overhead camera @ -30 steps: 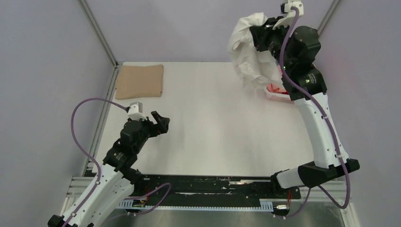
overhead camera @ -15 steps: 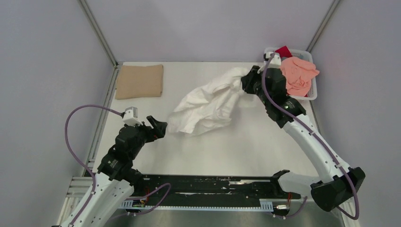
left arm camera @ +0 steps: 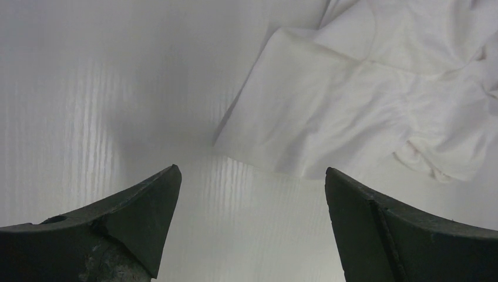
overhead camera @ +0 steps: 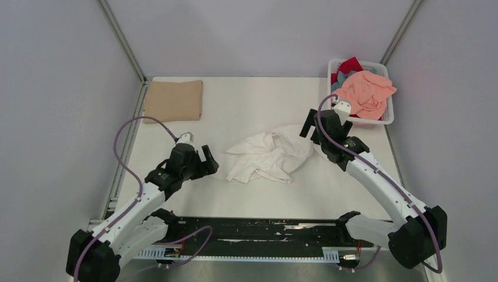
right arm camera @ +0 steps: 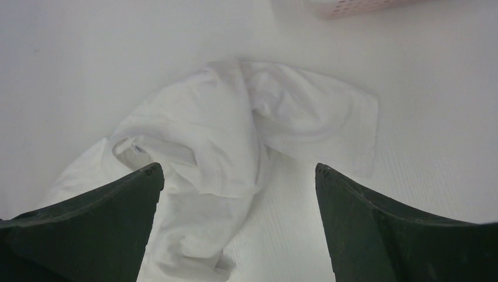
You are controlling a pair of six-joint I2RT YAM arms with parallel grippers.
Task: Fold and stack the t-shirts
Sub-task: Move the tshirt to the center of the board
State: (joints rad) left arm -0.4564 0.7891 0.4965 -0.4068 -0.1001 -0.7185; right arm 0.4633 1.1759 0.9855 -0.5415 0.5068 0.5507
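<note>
Reading as a robotics lab test cell. Plain pale panels (overhead camera: 53, 117) are closing in a white table (overhead camera: 258, 191) on three sides, with aluminium frame posts (overhead camera: 121, 40) running up the back corners. Two white-and-black arms, left (overhead camera: 138, 202) and right (overhead camera: 382, 182), are sitting bolted to a black rail (overhead camera: 264, 225) at the near edge, with purple cables (overhead camera: 141, 118) looping from their wrists.

top: high, rear, facing down on table (overhead camera: 264, 100) | 2 wrists: close, downward past own fingers (left arm camera: 129, 223) | shared: white t-shirt (overhead camera: 267, 155)
</note>
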